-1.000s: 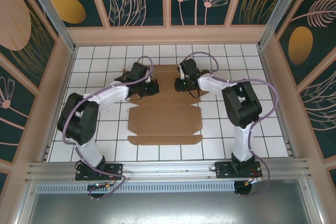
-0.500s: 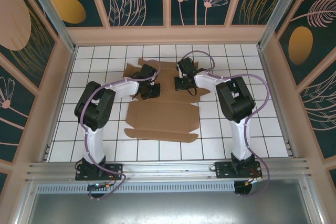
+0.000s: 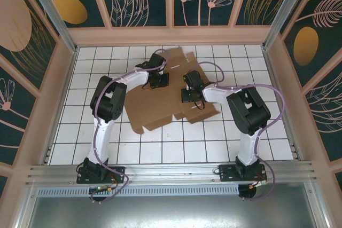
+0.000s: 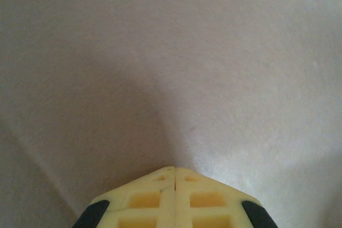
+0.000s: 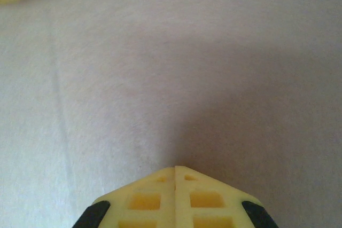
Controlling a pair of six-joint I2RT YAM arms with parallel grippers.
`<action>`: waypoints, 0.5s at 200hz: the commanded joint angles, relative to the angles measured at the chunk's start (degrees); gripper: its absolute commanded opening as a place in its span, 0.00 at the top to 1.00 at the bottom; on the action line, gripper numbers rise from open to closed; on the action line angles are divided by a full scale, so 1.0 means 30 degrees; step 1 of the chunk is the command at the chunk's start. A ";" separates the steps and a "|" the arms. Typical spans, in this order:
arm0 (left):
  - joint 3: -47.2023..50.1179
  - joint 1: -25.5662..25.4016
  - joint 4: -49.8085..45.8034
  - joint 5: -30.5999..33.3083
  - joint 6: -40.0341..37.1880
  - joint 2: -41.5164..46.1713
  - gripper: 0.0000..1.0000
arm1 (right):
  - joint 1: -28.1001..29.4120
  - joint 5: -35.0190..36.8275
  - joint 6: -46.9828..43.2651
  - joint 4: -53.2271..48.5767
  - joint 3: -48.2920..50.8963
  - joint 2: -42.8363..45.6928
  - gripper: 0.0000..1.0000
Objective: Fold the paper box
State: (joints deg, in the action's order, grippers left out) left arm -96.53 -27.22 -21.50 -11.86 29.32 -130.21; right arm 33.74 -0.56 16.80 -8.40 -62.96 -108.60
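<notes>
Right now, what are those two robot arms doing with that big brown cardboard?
Both arms are working on the paper box, a cardboard sheet lying crooked on the tiled table. The left tool and the right tool are both shut, with their tips against the sheet's middle. The sheet looks flat, with nothing folded up yet.

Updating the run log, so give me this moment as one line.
paper box: flat unfolded sheet, askew on table | left jaws: shut, over the sheet | right jaws: shut, over the sheet
</notes>
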 commanded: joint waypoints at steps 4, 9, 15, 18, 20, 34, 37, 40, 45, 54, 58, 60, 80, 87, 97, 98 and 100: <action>0.0487 -0.0204 -0.1276 -0.0149 -0.0530 -0.0537 1.00 | 0.0831 -0.1677 0.1469 -0.2379 0.1746 -0.0001 0.94; 0.0982 -0.0185 -0.0891 -0.0331 -0.0438 -0.0174 1.00 | 0.0858 -0.1838 0.1559 -0.2336 0.1791 0.0162 0.94; 0.1451 -0.0158 -0.0465 -0.0396 -0.0377 0.0297 1.00 | 0.0846 -0.2083 0.1578 -0.2218 0.1824 0.0425 0.93; 0.1636 -0.0151 -0.0318 -0.0374 -0.0370 0.0516 1.00 | 0.0842 -0.2145 0.1564 -0.2144 0.1826 0.0577 0.92; 0.1727 -0.0124 -0.0250 -0.0359 -0.0348 0.0675 1.00 | 0.0837 -0.2155 0.1553 -0.2104 0.1826 0.0677 0.92; 0.2433 0.0002 0.0440 -0.0823 -0.0191 0.1835 1.00 | 0.0647 -0.2125 0.1393 -0.1895 0.1619 0.1621 0.88; 0.2605 0.0059 0.0594 -0.0936 -0.0138 0.2140 1.00 | 0.0554 -0.2216 0.1339 -0.1799 0.1566 0.1803 0.87; 0.2743 0.0114 0.0759 -0.0991 -0.0051 0.2438 1.00 | 0.0447 -0.2326 0.1278 -0.1692 0.1523 0.2024 0.85; 0.3033 0.0202 0.1029 -0.1096 0.0076 0.2924 1.00 | 0.0289 -0.2463 0.1208 -0.1427 0.1506 0.2362 0.81; 0.3644 0.0419 0.1644 -0.1416 0.0326 0.3868 0.99 | -0.0051 -0.2633 0.1076 -0.0937 0.1504 0.3019 0.70; 0.3961 0.0528 0.2021 -0.1660 0.0487 0.4307 0.98 | -0.0213 -0.2834 0.0991 -0.0671 0.1522 0.3268 0.64; 0.4110 0.0588 0.2188 -0.1787 0.0555 0.4531 0.98 | -0.0284 -0.2935 0.0948 -0.0564 0.1523 0.3357 0.61; 0.5913 0.1332 0.3636 -0.2645 0.1337 0.6070 0.97 | -0.1109 -0.3242 0.0759 0.0147 0.1315 0.4044 0.26; 0.6480 0.1562 0.3794 -0.2600 0.1442 0.6382 0.97 | -0.1532 -0.3214 0.0597 0.0175 0.1118 0.4007 0.20; 0.7186 0.1780 0.3862 -0.2338 0.1462 0.6620 0.98 | -0.1941 -0.2930 0.0115 0.0382 0.0897 0.4030 0.19; 0.7259 0.1809 0.3858 -0.2313 0.1469 0.6628 0.98 | -0.1979 -0.2925 0.0056 0.0420 0.0893 0.4030 0.19; 0.7388 0.1845 0.3841 -0.2272 0.1475 0.6635 0.98 | -0.2088 -0.2921 -0.0062 0.0470 0.0890 0.4075 0.19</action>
State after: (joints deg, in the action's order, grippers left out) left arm -78.61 -23.88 -14.09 -17.58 31.62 -113.38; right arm 30.48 -9.02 19.11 -9.10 -58.87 -97.97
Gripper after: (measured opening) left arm 0.050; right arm 0.796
